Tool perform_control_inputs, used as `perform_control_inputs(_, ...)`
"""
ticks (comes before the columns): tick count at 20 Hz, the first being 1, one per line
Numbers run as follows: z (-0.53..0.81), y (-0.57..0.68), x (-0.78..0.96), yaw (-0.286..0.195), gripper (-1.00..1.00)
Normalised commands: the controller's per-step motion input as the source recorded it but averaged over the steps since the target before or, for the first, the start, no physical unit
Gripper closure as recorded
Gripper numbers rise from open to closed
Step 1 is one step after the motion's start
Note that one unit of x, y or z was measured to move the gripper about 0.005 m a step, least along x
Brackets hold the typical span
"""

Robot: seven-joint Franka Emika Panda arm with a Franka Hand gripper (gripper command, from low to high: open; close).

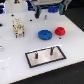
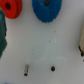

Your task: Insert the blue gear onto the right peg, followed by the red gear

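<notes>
— Where do the gears lie?
— On the table (image 1: pixel 15 50): blue gear (image 1: pixel 44 34) left, red gear (image 1: pixel 60 31) just right.
— And the plate (image 1: pixel 45 56)?
— Nearer, carrying the right peg (image 1: pixel 51 51) and its twin (image 1: pixel 36 55).

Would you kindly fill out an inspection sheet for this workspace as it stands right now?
Surface: white table, bare around the parts.
Job's things: blue gear and red gear lie flat side by side, apart, neither on a peg; right peg stands bare on the black-framed plate beside its twin.
Clutter: small pale block assembly toward the exterior view's left.
Grippers: tool hangs behind the gears, holding nothing; jaw state unclear.
Cables: nothing seen.
Surroundings: blurred dark and blue shapes behind the table.
</notes>
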Motion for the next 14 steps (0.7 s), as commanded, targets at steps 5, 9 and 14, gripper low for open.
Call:
perform_control_inputs(5,-0.47,0.0,-0.19,0.0,-1.0)
perform_control_inputs(9,-0.46,-0.02,-0.19,0.0,-1.0)
perform_control_inputs(14,-0.45,-0.03,-0.17,0.0,-1.0)
